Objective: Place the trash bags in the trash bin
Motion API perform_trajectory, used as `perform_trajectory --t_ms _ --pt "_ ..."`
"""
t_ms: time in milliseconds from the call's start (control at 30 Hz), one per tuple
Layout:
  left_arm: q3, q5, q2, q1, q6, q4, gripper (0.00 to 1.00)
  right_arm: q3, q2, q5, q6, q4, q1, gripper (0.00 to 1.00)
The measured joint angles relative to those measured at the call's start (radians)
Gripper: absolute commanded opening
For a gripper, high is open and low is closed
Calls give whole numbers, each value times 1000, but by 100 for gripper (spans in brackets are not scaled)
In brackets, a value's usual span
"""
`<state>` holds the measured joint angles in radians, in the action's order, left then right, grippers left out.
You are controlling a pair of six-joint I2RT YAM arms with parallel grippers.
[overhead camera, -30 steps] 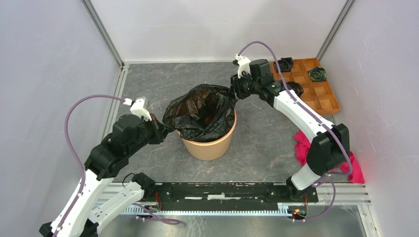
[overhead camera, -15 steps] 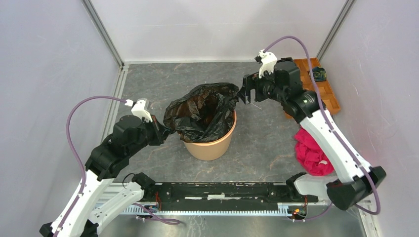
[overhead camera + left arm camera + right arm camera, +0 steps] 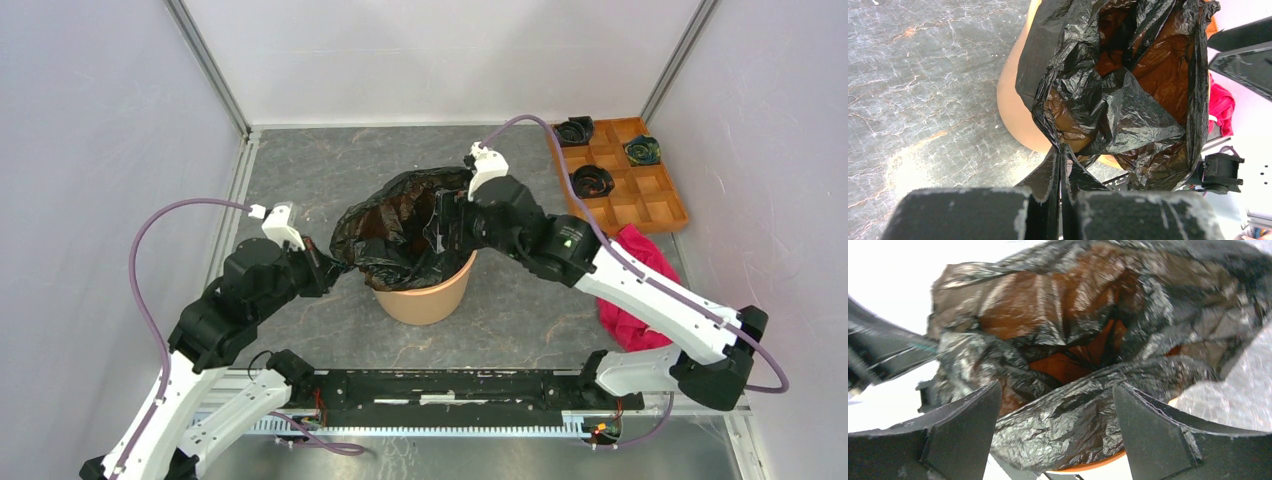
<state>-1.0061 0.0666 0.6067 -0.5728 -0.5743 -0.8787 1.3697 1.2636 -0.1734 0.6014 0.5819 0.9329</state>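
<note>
Lining step. My left claw [image 3: 1060, 156] is pinching the black trash bag [image 3: 395, 225] by its edge, with the bag draping just ahead into the orange bin [image 3: 425, 295]. My right claw [image 3: 1055, 389] is hovering spread, bag film between its fingers. Next I'm probably closing there and pulling the film over the rim.

- Trash bag [image 3: 400, 225]: thin black plastic film, glossy and heavily crinkled, thin enough to show brown-orange where it is stretched.
- Trash bin [image 3: 425, 295]: orange plastic with a smooth wall and a dull sheen.
- Table top [image 3: 330, 165]: grey, stone-look with pale veins, smooth, faintly reflective.
- Cloth [image 3: 640, 290]: pink-red fabric, soft, matt, rumpled.
- Tray [image 3: 660, 210]: orange-brown, smooth, matt; material unclear.
- Right gripper [image 3: 1055, 386]: matt black plastic, grainy along the edges.
- Frame post [image 3: 205, 65]: pale brushed metal.
</note>
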Motion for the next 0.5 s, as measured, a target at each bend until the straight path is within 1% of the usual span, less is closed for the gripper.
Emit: perform_trajectory --t_ms 33,167,367,500 --pt "2 0 -2 0 0 2 2 4 3 -58 21 21 8 85" --pt "19 -14 -10 0 0 14 2 71 71 -291 98 112 113 76" --pt "34 -21 -31 0 0 16 2 169 161 -516 144 183 198 75" --pt "39 -22 -47 0 0 22 2 278 249 -657 145 259 251 75"
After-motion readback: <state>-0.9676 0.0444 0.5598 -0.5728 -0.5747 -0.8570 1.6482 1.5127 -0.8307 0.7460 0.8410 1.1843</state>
